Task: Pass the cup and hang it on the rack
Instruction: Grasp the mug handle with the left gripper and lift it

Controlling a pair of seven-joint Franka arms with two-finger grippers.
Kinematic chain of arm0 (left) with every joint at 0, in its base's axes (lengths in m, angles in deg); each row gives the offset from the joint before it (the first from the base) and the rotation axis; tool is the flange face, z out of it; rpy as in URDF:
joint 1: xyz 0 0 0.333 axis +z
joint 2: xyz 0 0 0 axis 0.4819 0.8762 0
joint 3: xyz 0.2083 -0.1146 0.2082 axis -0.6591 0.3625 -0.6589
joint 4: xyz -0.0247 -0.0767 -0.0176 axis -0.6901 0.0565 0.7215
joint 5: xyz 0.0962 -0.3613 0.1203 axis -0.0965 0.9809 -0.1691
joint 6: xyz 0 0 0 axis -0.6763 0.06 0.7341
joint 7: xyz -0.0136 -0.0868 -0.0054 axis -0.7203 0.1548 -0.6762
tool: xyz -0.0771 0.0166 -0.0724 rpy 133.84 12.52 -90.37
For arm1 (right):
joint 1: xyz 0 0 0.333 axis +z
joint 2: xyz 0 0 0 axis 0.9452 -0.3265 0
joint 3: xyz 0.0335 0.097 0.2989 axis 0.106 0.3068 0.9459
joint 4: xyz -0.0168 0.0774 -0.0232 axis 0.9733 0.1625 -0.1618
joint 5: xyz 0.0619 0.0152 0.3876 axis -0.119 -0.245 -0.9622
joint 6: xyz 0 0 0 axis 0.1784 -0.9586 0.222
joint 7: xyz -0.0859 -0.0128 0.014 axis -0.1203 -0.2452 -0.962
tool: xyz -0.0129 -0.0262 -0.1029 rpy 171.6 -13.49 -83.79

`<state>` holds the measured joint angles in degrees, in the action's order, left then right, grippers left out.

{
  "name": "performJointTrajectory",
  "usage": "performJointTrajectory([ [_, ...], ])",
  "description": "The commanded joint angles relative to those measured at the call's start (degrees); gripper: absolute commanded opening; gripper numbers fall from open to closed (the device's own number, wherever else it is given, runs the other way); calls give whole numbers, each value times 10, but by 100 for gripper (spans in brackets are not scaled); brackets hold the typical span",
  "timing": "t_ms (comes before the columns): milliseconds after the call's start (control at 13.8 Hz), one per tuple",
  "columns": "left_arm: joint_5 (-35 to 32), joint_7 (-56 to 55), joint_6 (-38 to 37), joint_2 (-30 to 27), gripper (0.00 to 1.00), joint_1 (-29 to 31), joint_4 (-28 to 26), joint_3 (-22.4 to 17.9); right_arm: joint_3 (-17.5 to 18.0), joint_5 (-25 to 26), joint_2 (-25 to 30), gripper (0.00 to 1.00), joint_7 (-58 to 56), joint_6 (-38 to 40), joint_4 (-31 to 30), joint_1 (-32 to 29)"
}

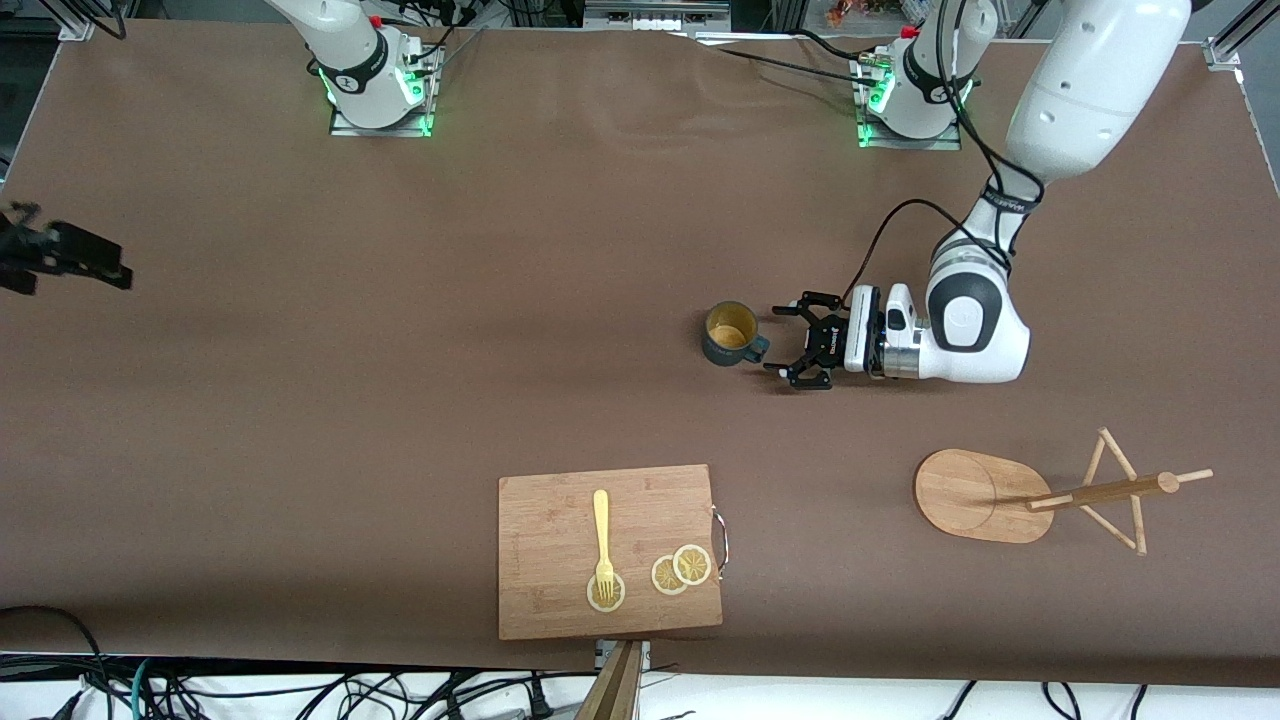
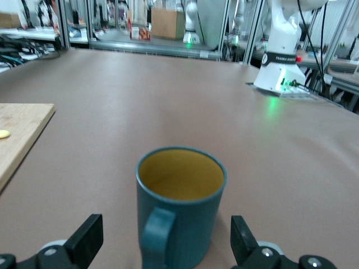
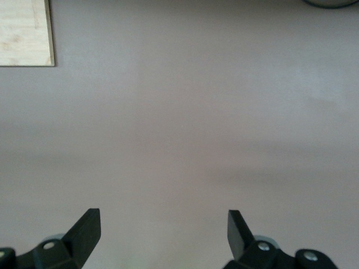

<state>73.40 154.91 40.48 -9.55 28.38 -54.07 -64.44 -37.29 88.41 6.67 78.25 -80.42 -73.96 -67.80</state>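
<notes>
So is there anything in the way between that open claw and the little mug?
Nothing visible. The left gripper is open and level with the cup, whose handle points toward it, with only bare table between them. The cutting board and rack lie nearer the front camera. The right gripper is moving at its end.

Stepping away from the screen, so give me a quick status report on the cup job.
Left gripper open, beside cup, handle facing it. Right gripper open, moving at its table end. Rack free. Nothing in the way.
</notes>
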Motion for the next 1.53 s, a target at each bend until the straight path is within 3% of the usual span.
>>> performJointTrajectory([
  [0,30,61,-23,25,100,10,14,3,12,6,70,100,-3,-10,-82,-22],
  [436,68,91,-28,59,98,3,19,3,26,7,91,100,6,-26,-134,-28],
  [654,73,91,-28,62,44,3,29,3,47,6,90,100,75,-26,-134,-28],
  [727,79,91,-30,69,31,3,31,3,47,7,86,100,70,-25,-130,-28],
  [872,87,91,-30,74,16,3,31,3,44,8,84,100,38,-26,-128,-29],
  [1017,88,90,-42,75,5,3,30,3,43,9,78,100,29,-26,-127,-28],
  [1453,90,45,-110,60,0,22,12,3,43,7,66,100,30,-20,-105,-26],
])
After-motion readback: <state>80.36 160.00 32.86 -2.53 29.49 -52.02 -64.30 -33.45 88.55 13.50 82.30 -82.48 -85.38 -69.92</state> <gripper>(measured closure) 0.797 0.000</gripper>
